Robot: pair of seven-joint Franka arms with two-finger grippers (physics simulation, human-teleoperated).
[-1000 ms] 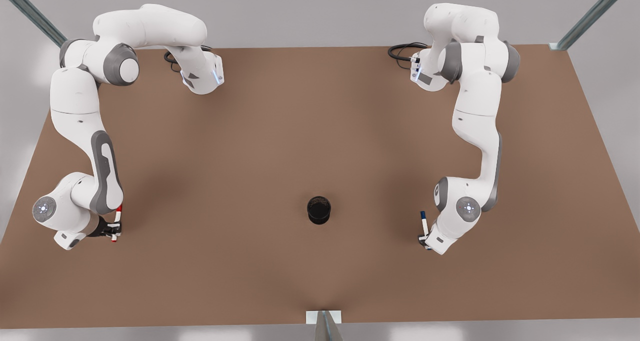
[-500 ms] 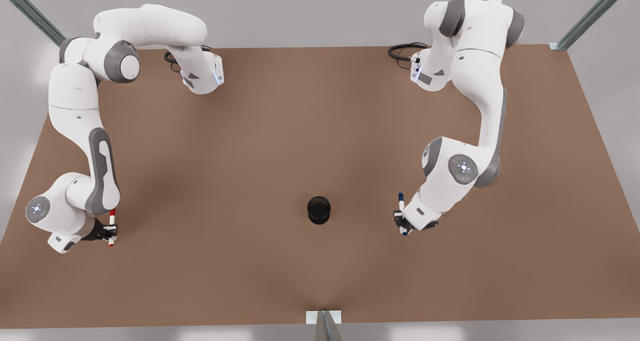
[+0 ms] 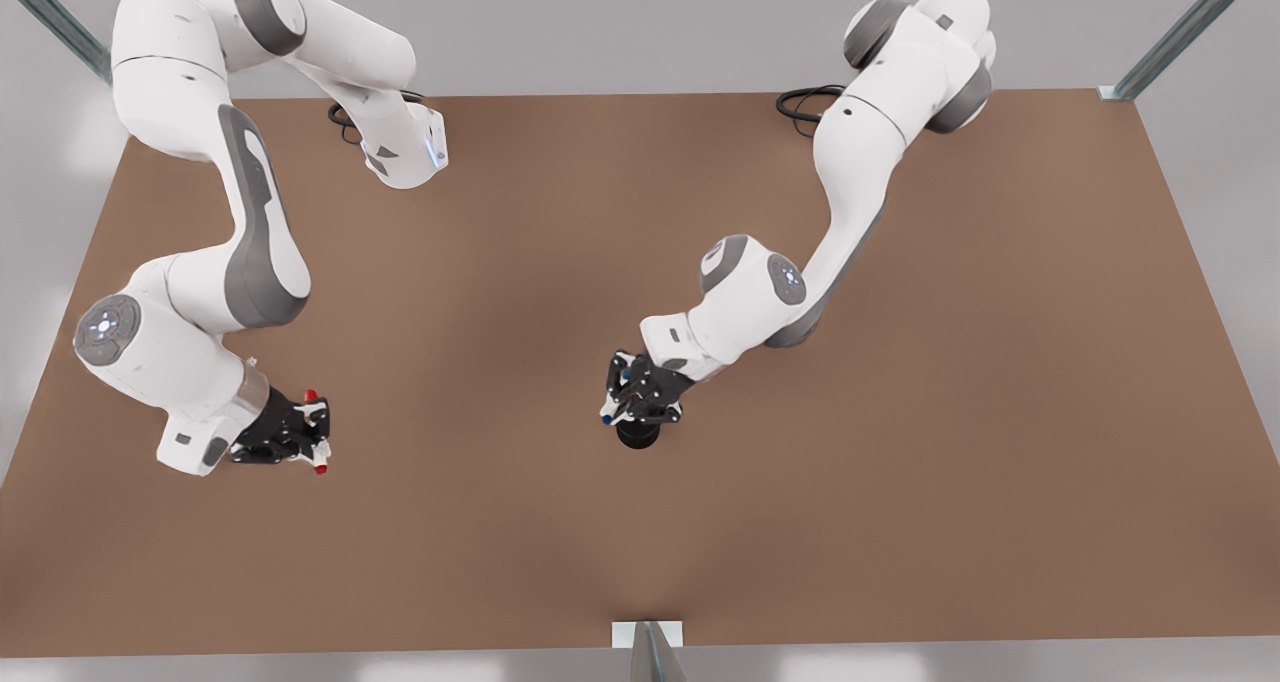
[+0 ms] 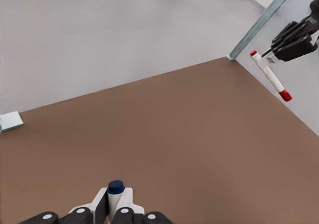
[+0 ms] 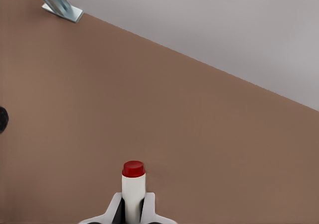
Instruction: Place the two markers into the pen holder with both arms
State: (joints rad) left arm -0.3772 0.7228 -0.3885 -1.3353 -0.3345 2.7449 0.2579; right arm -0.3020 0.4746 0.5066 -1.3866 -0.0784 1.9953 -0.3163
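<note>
Left pincer (image 3: 640,394): right above the pen holder (image 3: 637,434), pinching the blue marker (image 4: 116,193).
Right pincer (image 3: 290,432): at the front view's left, well apart from the holder, pinching the red marker (image 5: 133,189) above the counter (image 3: 900,412).
Pen holder: stands near the middle of the counter, partly hidden under the left pincer.
What could go wrong: the blue marker may hit the rim and tip the cup if it is not lined up. The two arms could bump if the red one comes too soon.
</note>
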